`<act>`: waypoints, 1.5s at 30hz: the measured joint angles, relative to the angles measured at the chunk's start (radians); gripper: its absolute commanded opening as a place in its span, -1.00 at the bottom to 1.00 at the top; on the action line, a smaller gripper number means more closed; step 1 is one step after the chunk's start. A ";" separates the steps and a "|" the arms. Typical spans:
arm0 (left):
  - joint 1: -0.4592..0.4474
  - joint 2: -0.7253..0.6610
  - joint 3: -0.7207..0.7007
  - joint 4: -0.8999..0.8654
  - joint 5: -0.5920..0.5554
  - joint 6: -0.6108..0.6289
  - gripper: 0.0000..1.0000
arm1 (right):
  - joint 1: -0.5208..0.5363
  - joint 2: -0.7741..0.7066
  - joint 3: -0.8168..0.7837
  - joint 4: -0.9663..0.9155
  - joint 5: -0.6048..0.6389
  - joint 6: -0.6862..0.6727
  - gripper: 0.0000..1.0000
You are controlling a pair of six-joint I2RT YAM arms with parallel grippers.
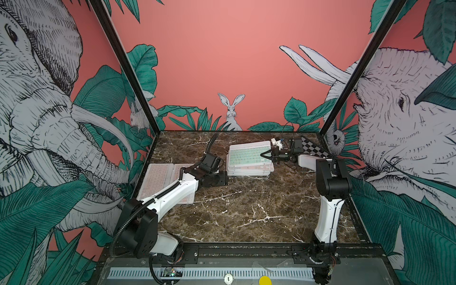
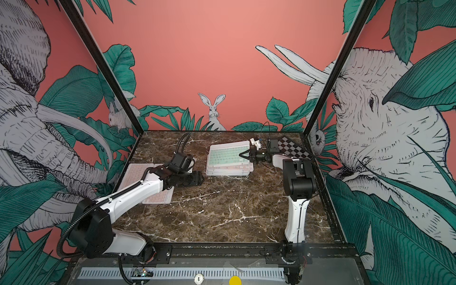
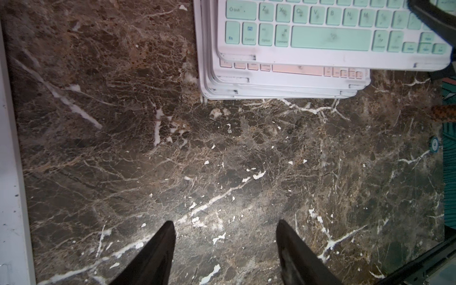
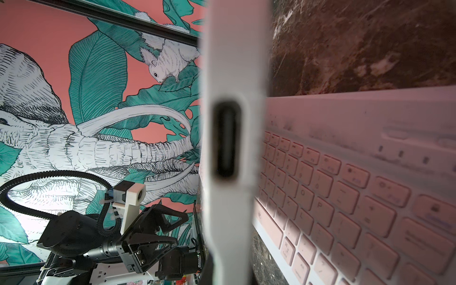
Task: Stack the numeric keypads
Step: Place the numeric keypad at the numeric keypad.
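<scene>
**Right arm** (image 1: 330,182): The base link stands upright and the forearm reaches far and inward over the marble table (image 1: 246,212). The right gripper (image 1: 267,156) is closed on the right-hand edge of the mint keypad (image 1: 248,155), fingers lying level. That keypad is over the stack of keypads (image 1: 249,171) at the far middle of the table and is not squared with it (a pink-keyed keypad (image 3: 296,70) shows directly beneath). It is held up off the stack.

**Left arm** (image 1: 172,192): It stretches low and forward, crossing the loose pink keypads (image 1: 158,175) at the left side. The left gripper (image 3: 225,223) points toward the stack, near it but apart. Its fingers are spread over bare table with nothing between them.
</scene>
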 measured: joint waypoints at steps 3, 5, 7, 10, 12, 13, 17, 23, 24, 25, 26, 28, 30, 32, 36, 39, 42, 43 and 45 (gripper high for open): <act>0.000 0.000 0.000 0.005 0.005 0.000 0.34 | 0.000 0.014 0.010 -0.004 -0.002 0.000 -1.00; 0.000 0.002 0.000 0.005 0.006 0.000 0.34 | 0.000 0.023 0.016 -0.014 -0.006 0.000 -1.00; 0.000 0.007 0.000 0.006 0.010 0.000 0.34 | 0.000 0.030 0.021 -0.025 -0.013 0.000 -1.00; 0.000 0.021 0.000 0.010 0.016 0.000 0.34 | 0.000 0.033 0.023 -0.034 -0.019 0.000 -1.00; 0.000 0.028 0.000 0.011 0.021 0.000 0.34 | 0.000 0.033 0.023 -0.040 -0.021 0.000 -1.00; 0.000 0.031 0.000 0.011 0.023 0.000 0.34 | 0.000 0.033 0.023 -0.045 -0.022 0.000 -1.00; 0.000 0.035 0.000 0.011 0.027 0.000 0.34 | 0.000 0.041 0.038 -0.070 -0.023 -0.006 -1.00; 0.000 0.035 0.000 0.011 0.028 0.000 0.34 | -0.006 0.066 0.055 -0.087 -0.032 -0.012 -1.00; 0.000 0.035 0.000 0.012 0.028 0.000 0.34 | -0.008 0.069 0.056 -0.089 -0.034 -0.013 -1.00; 0.000 0.035 0.000 0.012 0.028 0.000 0.34 | -0.010 0.073 0.056 -0.090 -0.037 -0.015 -0.99; 0.000 0.035 0.000 0.012 0.028 0.000 0.34 | -0.011 0.076 0.056 -0.093 -0.039 -0.016 -0.97; 0.000 0.035 0.000 0.012 0.028 0.000 0.34 | -0.015 0.078 0.056 -0.102 -0.042 -0.022 -0.88; 0.000 0.035 0.000 0.012 0.028 0.000 0.34 | -0.018 0.079 0.057 -0.114 -0.044 -0.029 -0.82; 0.000 0.036 0.000 0.013 0.029 0.000 0.34 | -0.021 0.080 0.064 -0.139 -0.043 -0.045 -0.60; 0.000 0.046 0.000 0.013 0.033 0.000 0.34 | -0.024 0.084 0.077 -0.190 -0.023 -0.085 -0.36; 0.000 0.056 0.000 0.016 0.039 0.000 0.34 | -0.025 0.084 0.077 -0.228 0.000 -0.111 -0.29; 0.000 0.060 0.000 0.022 0.045 0.000 0.34 | -0.025 0.084 0.085 -0.281 0.030 -0.144 -0.24; 0.000 0.060 0.000 0.024 0.047 0.000 0.34 | -0.026 0.084 0.092 -0.306 0.045 -0.161 -0.22; 0.000 0.060 0.000 0.029 0.049 0.000 0.34 | -0.026 0.084 0.113 -0.356 0.068 -0.191 -0.20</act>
